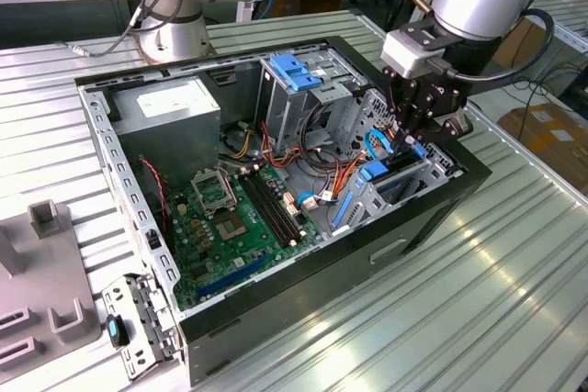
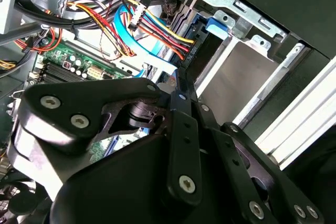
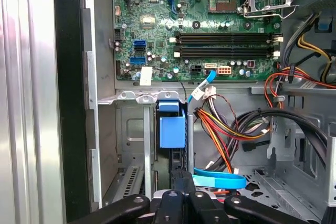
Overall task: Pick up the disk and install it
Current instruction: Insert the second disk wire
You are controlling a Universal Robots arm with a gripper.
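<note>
Edge-on but not clamped between gripper (image 3: 178, 195) fingers, disk (image 3: 171, 129) stands directly below, long axis running down into bay (image 3: 137, 97).

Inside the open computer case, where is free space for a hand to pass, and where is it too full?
Free: the bare metal floor between the case wall and the blue-tabbed bay, and above the motherboard. Crowded: the cable bundle beside that bay, where the gripper reaches in.

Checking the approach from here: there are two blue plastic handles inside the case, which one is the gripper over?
The blue handle on the low bay by the case's front wall, right under the gripper. The other blue handle tops the tall cage further back.
</note>
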